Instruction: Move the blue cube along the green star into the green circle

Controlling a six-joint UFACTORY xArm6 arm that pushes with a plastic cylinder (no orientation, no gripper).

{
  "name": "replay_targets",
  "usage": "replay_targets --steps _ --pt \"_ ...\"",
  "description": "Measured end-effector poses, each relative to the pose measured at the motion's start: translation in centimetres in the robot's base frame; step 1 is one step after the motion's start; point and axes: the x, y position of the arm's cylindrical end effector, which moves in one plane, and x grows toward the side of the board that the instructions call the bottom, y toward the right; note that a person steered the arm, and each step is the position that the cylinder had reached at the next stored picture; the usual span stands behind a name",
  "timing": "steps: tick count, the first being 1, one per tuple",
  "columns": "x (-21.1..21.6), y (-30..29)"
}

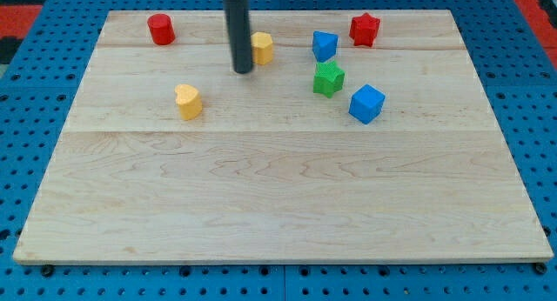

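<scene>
My tip (243, 70) touches down near the view's top, just left of a yellow block (262, 47). The blue cube (366, 103) sits right of centre, just below and right of the green star (328, 77). A second blue block (325, 45) lies just above the star. My tip is about a hand's width to the left of the star and farther from the blue cube. No green circle shows in the view.
A red cylinder (160, 29) sits at the top left and a red star (365, 29) at the top right. A yellow heart (188, 101) lies left of centre. The wooden board (278, 205) rests on a blue pegboard.
</scene>
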Motion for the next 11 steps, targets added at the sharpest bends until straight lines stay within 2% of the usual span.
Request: replay_targets --steps 1,2,3,4,5,6,7,9,11 --pt "4.7 3.2" --pt "10.6 9.6" --pt "12.4 16.4" --pt "9.0 17.3" --pt "6.2 14.3" --pt "0.0 11.8" --pt "-2.7 8.4" --pt "-5.5 6.1" --pt "-11.1 6.1"
